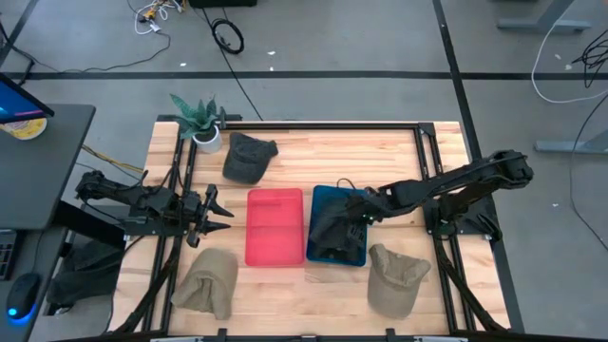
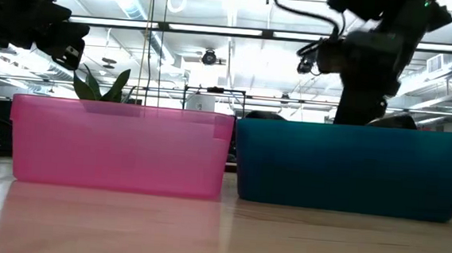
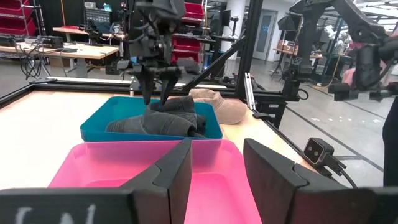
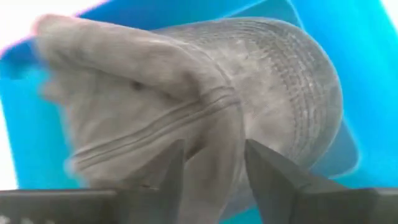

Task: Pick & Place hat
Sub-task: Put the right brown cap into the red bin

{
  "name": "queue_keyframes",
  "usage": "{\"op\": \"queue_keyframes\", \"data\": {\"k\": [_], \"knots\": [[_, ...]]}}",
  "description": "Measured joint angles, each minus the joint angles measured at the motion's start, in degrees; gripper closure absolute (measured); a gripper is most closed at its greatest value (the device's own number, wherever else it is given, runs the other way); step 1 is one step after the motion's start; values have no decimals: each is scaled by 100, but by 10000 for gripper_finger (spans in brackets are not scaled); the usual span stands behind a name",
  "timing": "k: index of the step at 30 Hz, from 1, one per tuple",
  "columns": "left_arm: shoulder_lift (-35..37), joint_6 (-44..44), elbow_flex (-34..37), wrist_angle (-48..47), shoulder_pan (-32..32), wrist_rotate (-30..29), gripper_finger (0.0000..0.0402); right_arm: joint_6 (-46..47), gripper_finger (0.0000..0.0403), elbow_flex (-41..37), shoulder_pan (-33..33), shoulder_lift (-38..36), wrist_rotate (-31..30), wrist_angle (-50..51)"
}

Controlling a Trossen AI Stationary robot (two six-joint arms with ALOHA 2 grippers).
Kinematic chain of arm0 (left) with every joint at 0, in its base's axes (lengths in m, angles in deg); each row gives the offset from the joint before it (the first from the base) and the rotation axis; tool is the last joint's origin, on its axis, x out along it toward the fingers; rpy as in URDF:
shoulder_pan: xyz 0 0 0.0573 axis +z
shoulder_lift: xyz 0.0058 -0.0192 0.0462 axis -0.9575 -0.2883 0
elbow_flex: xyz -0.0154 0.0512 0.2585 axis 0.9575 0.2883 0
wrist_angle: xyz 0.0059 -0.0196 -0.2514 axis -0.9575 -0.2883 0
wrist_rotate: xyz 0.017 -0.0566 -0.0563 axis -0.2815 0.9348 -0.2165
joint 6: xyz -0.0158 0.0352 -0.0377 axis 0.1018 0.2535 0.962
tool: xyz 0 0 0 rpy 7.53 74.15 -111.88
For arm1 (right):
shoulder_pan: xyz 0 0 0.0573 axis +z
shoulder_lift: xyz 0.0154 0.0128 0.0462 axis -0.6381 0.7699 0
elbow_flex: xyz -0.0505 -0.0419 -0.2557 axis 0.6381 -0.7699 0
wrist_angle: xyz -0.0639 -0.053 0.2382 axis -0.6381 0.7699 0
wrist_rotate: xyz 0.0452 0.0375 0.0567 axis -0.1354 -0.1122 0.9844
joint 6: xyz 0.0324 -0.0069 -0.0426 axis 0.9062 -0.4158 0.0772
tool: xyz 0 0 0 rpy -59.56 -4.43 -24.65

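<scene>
- Left gripper [image 3: 214, 165]: fingers apart, empty, waiting just beside the pink bin [image 1: 275, 226].
- Dark hat [image 4: 205, 106]: directly under the right gripper, lying in the blue bin [image 1: 318, 199].
- Right gripper [image 1: 353, 215]: fingers opening, letting go of the hat in the blue bin.

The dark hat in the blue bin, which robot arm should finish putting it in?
The right. Its gripper is over the blue bin, fingers astride the dark hat. The left gripper waits open beyond the pink bin.
</scene>
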Motion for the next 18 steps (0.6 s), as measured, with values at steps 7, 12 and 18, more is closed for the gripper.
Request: {"op": "queue_keyframes", "data": {"k": [7, 12, 18], "knots": [[0, 0, 0, 0, 0, 0, 252, 428, 151, 9, 71, -882, 975, 75], [0, 0, 0, 0, 0, 0, 252, 890, 142, 13, 380, -1496, 996, 257], [0, 0, -4, 0, 0, 0, 252, 1304, 156, 22, 1050, -1994, 994, 682]]}}
